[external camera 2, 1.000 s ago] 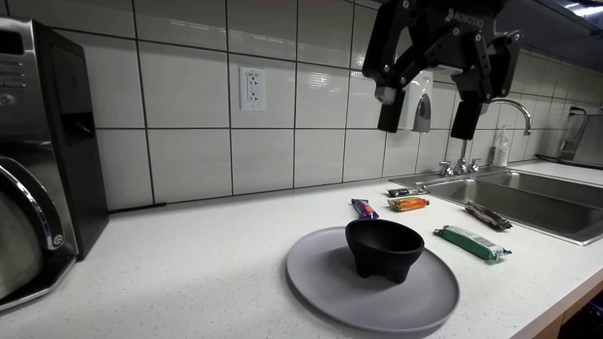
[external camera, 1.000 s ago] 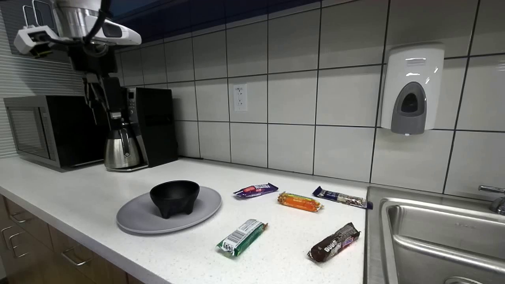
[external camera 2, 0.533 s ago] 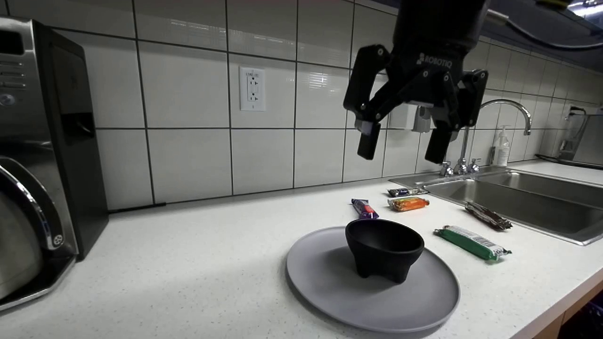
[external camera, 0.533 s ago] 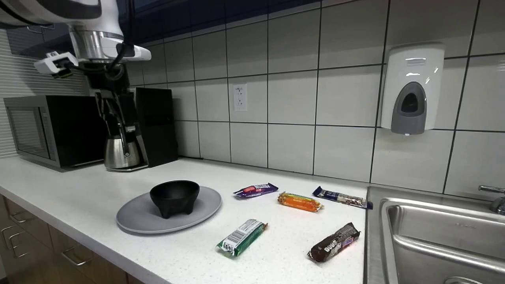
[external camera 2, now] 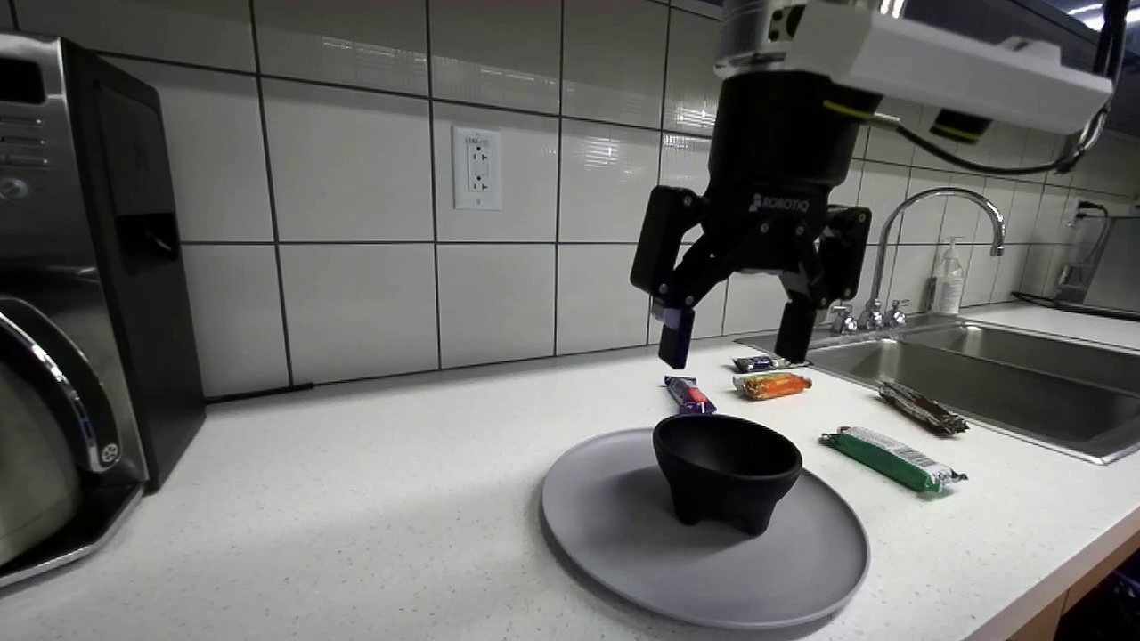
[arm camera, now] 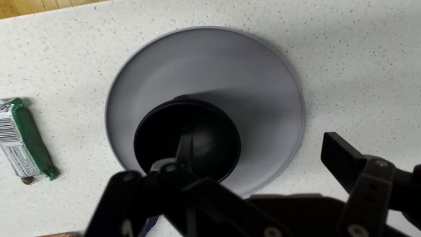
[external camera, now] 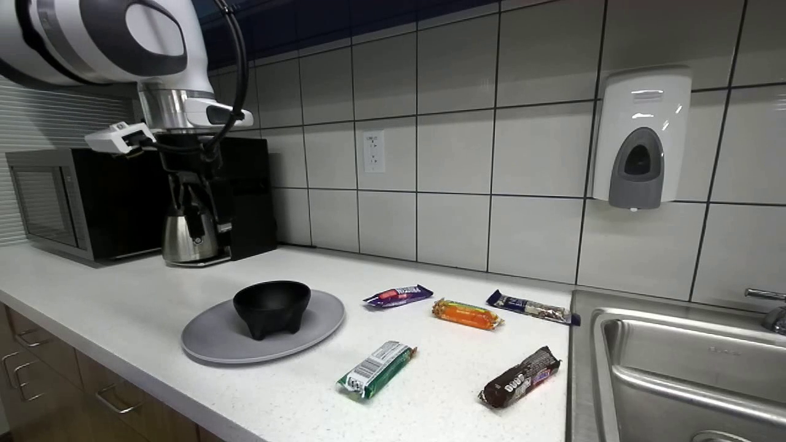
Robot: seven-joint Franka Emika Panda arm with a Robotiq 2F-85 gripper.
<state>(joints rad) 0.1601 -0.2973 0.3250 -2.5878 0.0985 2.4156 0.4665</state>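
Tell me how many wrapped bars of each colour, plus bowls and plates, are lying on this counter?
Green-and-white wrapped bar: 1
Orange wrapped bar: 1
Brown wrapped bar: 1
Purple wrapped bar: 1
Dark blue wrapped bar: 1
Black bowl: 1
Gray plate: 1
Total: 7

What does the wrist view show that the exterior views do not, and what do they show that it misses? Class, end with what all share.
Only the wrist view: the inside bottom of the black bowl, and what looks like wooden floor past the edge of the counter.

Only the exterior views: the sink, coffee machine and wall outlet in both, and the microwave in an exterior view.

Shared: the open gripper, the bowl on the grey plate, the green bar, and the purple bar, mostly hidden in the wrist view.
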